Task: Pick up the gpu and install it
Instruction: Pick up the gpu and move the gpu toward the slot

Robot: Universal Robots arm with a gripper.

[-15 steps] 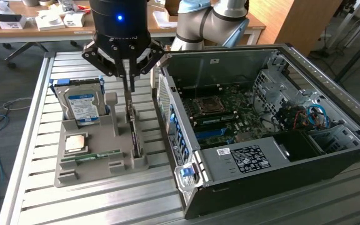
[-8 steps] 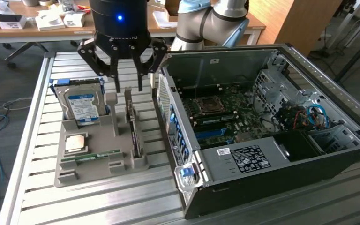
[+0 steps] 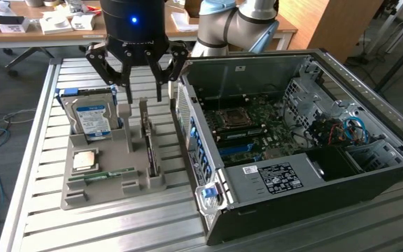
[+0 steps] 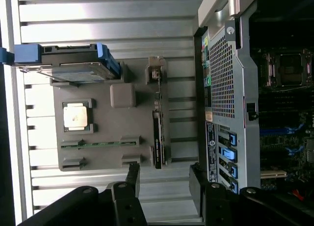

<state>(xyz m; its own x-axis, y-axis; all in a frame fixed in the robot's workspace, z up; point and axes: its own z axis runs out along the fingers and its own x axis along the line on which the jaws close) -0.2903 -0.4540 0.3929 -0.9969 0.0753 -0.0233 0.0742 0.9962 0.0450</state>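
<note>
While the hand (image 3: 145, 100) hangs spread above it, the gpu (image 3: 148, 143) stands edge-on in the grey holder (image 3: 110, 187).

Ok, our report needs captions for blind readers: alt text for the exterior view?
A black gripper, jaws open, hangs above the thin dark gpu card standing on edge in a grey holder, beside an open black computer case on a slatted metal table.

Hard drive (image 3: 92, 119), processor chip (image 3: 84, 159), memory stick (image 3: 102, 174) in grey tray (image 3: 100, 191).
</note>
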